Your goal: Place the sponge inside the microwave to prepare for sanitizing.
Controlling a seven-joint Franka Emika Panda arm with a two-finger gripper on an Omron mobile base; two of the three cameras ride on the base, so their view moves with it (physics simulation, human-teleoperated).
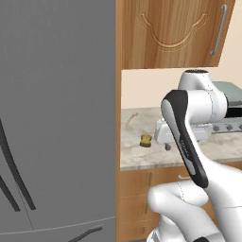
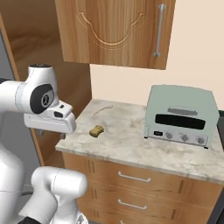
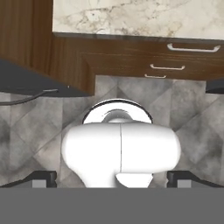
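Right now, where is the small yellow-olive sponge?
The small yellow-olive sponge lies on the marble counter in the right base view, left of the grey-green toaster oven and near the thin beige stick.

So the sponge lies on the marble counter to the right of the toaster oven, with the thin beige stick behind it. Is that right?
Not quite. In the right base view the sponge lies on the marble counter to the left of the toaster oven, not its right. The thin beige stick does lie behind it.
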